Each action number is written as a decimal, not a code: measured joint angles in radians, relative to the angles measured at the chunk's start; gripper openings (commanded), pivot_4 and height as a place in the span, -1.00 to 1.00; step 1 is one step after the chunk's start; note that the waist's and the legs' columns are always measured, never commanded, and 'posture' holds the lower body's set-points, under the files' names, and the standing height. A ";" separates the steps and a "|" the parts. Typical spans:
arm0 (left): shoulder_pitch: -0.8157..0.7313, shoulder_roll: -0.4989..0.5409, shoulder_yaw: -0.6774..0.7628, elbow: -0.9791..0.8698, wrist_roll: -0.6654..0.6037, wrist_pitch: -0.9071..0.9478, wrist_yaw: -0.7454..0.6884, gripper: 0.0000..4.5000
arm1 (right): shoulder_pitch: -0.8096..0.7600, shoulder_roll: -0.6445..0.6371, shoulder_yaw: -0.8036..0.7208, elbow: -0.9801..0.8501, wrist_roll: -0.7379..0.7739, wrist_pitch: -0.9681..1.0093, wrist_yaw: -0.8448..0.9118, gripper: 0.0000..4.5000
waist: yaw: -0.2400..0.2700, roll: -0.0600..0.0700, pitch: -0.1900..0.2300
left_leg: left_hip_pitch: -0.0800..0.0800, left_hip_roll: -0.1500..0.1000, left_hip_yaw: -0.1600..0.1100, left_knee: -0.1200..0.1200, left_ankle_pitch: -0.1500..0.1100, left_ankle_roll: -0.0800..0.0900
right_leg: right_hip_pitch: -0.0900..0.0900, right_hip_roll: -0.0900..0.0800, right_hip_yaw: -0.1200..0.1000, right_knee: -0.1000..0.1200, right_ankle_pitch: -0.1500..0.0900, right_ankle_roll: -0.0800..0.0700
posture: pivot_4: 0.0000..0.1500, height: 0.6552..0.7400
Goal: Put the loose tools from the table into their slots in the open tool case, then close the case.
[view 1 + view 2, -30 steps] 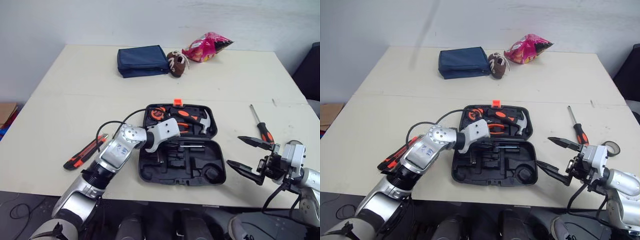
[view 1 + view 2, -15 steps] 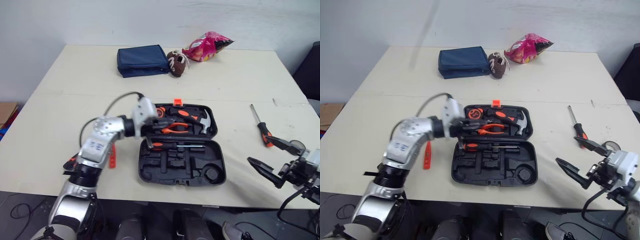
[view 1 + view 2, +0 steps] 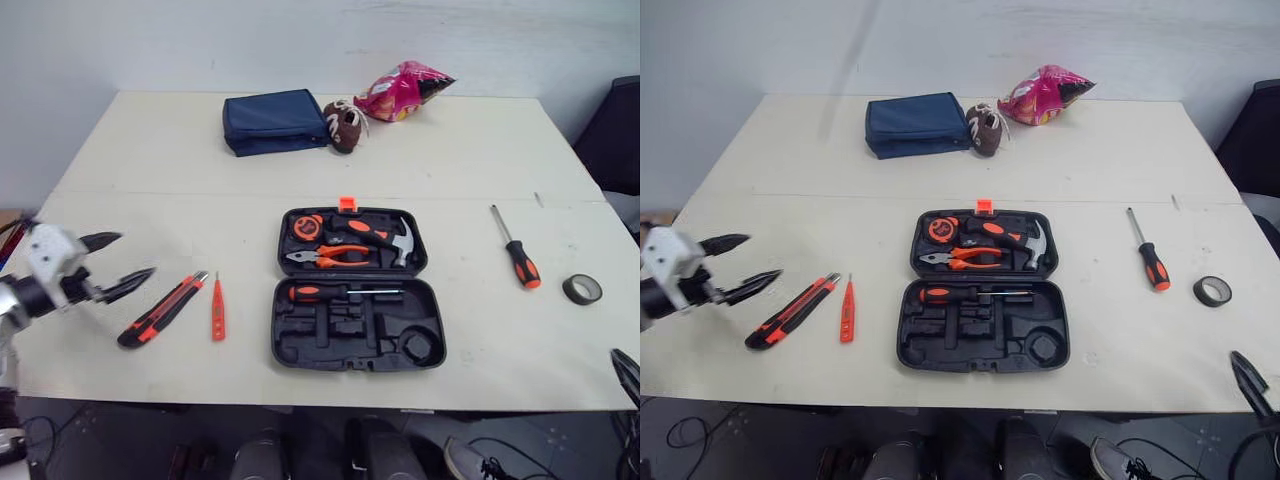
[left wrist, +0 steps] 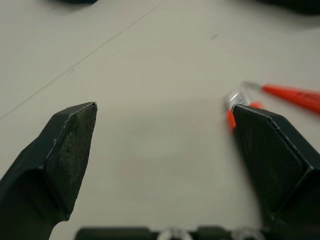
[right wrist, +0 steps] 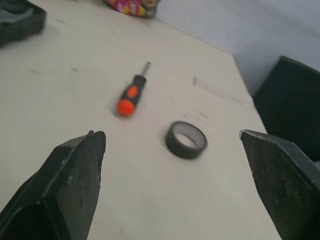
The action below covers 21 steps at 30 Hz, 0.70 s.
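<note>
The left tool is empty with its jaws spread wide, well to the left of the case and off toward the bench edge on that side. The right tool is also empty and wide, well out to the right of the case and nearer the robot than it.

Between the left tool and the case lie the utility knife and, closer to the case, the thin tester pen. The two are near each other, so jaws this wide could probably catch both, or nudge the pen while closing on the knife. Both lie flat and low. A finger that comes down short would likely skid and push the knife away rather than grip it.

To the right of the case lie the screwdriver and, farther out, the tape roll. The screwdriver's round handle may roll if it is touched off-centre. The roll lies flat and looks likely to slide ahead of the fingers.

The case is open, with several moulded slots in its near half bare. A piece set in the wrong slot, or left sitting proud, would probably stop the lid from shutting. The light case may also shift when pressed.
</note>
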 measured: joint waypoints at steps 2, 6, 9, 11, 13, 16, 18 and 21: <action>0.001 0.034 0.037 0.097 0.000 -0.028 0.027 0.98 | 0.023 0.008 -0.019 0.033 -0.004 -0.019 -0.012 1.00 | -0.003 0.000 0.000 | 0.001 -0.002 0.001 -0.004 0.000 -0.001 | 0.000 -0.001 0.000 -0.001 0.000 0.000 | 1.00 1.00; 0.001 0.083 0.109 0.224 -0.013 -0.052 0.039 0.98 | 0.054 0.008 -0.048 0.077 -0.004 -0.037 -0.042 1.00 | -0.006 0.000 0.000 | 0.006 -0.002 0.002 -0.008 -0.001 -0.004 | 0.002 -0.002 0.000 -0.003 0.000 0.000 | 1.00 1.00; 0.017 0.080 0.118 0.228 -0.024 -0.062 0.032 0.98 | 0.050 0.008 -0.050 0.048 -0.002 -0.023 -0.070 1.00 | -0.009 0.000 -0.001 | 0.006 -0.002 0.002 -0.008 -0.001 -0.004 | 0.003 -0.002 0.001 -0.003 0.000 0.000 | 1.00 1.00; 0.029 0.062 0.118 0.203 -0.035 -0.061 0.024 0.98 | 0.027 0.007 -0.038 -0.007 0.005 0.009 -0.097 1.00 | -0.013 0.000 -0.001 | 0.007 -0.002 0.002 -0.009 -0.001 -0.005 | 0.003 -0.002 0.001 -0.003 0.000 0.000 | 1.00 1.00; 0.035 0.041 0.115 0.164 -0.048 -0.055 0.015 0.98 | 0.007 0.005 -0.012 -0.063 0.007 0.037 -0.113 1.00 | -0.012 0.000 -0.001 | 0.007 -0.002 0.002 -0.009 0.000 -0.006 | 0.002 -0.002 0.001 -0.003 0.000 0.000 | 1.00 1.00; 0.049 0.002 0.097 0.035 -0.082 -0.002 0.007 0.98 | -0.033 -0.025 0.041 -0.176 0.009 0.167 -0.181 1.00 | -0.009 0.000 0.000 | 0.006 -0.002 0.003 -0.009 0.000 -0.006 | 0.002 -0.002 0.001 -0.003 0.000 0.000 | 1.00 1.00; 0.042 -0.042 0.048 -0.130 -0.125 0.065 -0.002 0.98 | -0.086 -0.108 0.113 -0.298 0.012 0.356 -0.271 1.00 | -0.010 0.000 0.000 | 0.006 -0.004 0.003 -0.007 0.001 -0.005 | 0.002 -0.004 0.003 -0.001 0.001 0.001 | 1.00 1.00; 0.028 -0.071 -0.037 -0.362 -0.177 0.167 -0.005 0.98 | -0.137 -0.251 0.179 -0.474 0.088 0.621 -0.311 1.00 | -0.005 0.000 0.000 | 0.005 -0.003 0.002 -0.009 0.003 -0.003 | 0.001 -0.002 0.002 -0.002 0.000 0.000 | 1.00 1.00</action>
